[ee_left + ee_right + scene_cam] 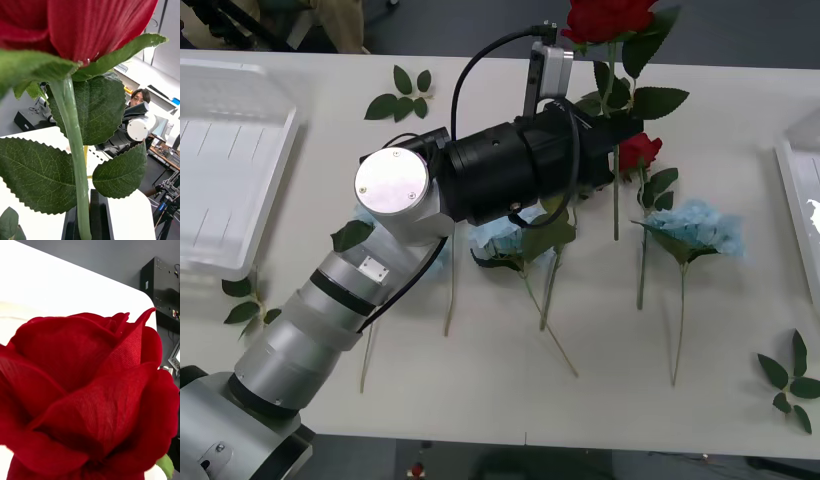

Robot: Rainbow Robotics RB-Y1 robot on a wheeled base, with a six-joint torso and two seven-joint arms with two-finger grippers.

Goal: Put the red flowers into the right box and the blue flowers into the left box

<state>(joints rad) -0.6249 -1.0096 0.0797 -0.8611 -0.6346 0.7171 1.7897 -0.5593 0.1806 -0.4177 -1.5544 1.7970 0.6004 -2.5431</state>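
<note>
Front view, centre: the left arm reaches across the white table (pixel 480 390) toward the upper middle of the frame, its left gripper (pixel 605 125) partly hidden among leaves. A red rose (pixel 605 18) stands upright at the top centre, its bloom at the frame's upper edge and its stem running down into the gripper. The left wrist view shows the green stem (pixel 77 157) passing between the black jaws, which are clamped on it, with serrated leaves either side and the bloom overhead.

A second red rose (pixel 638 150) lies on the table just right of the gripper. Pale blue flowers lie along the middle of the table: one at right (pixel 700 230), one below the arm (pixel 500 235). Loose leaf sprigs rest at upper left (pixel 402 95), lower right (pixel 792 385) and left edge (pixel 248 302).

The left box (pixel 230 170), translucent and ribbed, occupies the upper left; the rim of the right box (pixel 798 200) shows at the right edge.

The right wrist view shows a red bloom (pixel 86 397) close up; the right arm's jaws are together.
</note>
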